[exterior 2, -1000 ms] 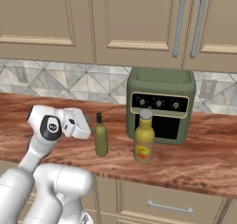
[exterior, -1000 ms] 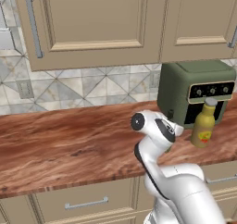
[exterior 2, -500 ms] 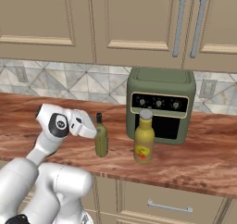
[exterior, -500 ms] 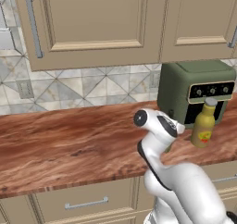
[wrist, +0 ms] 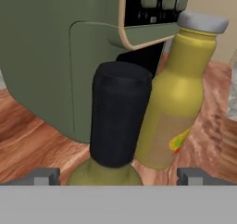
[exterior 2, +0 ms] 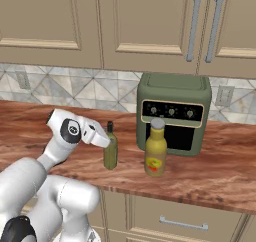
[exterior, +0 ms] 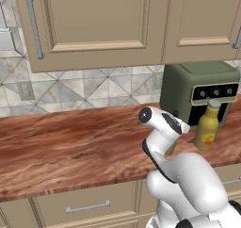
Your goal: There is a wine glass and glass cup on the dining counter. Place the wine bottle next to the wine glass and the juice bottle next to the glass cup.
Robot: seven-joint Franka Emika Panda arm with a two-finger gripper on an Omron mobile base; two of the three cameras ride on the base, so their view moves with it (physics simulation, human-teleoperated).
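The gripper (wrist: 118, 176) stands spread wide, its two grey fingertips (wrist: 40, 177) low at the left and right of the hand view with the wine bottle (wrist: 115, 135) rising between them. The fingers sit apart from the bottle's dark cap and olive shoulder; nothing is pinched, though whether a pad brushes the glass lower down is hard to tell there. In the right base view the gripper (exterior 2: 102, 137) reaches in from the left at the height of the wine bottle's (exterior 2: 110, 148) neck, at centre frame.

The juice bottle (exterior 2: 155, 148), yellow with a grey cap, stands upright just right of the wine bottle in that view, in front of the green air fryer (exterior 2: 172, 111). Its pale label carries red and green marks, too blurred to read. The fryer shows a row of small knobs on a dark panel; no writing is legible.

The left base view shows the juice bottle (exterior: 207, 128) at the right edge before the air fryer (exterior: 197, 95), while the arm covers most of the wine bottle. Both bottles rest on the wood-grain counter (exterior: 61, 147) beneath beige wall cabinets (exterior: 94, 24), against a tiled backsplash (exterior 2: 65, 88).
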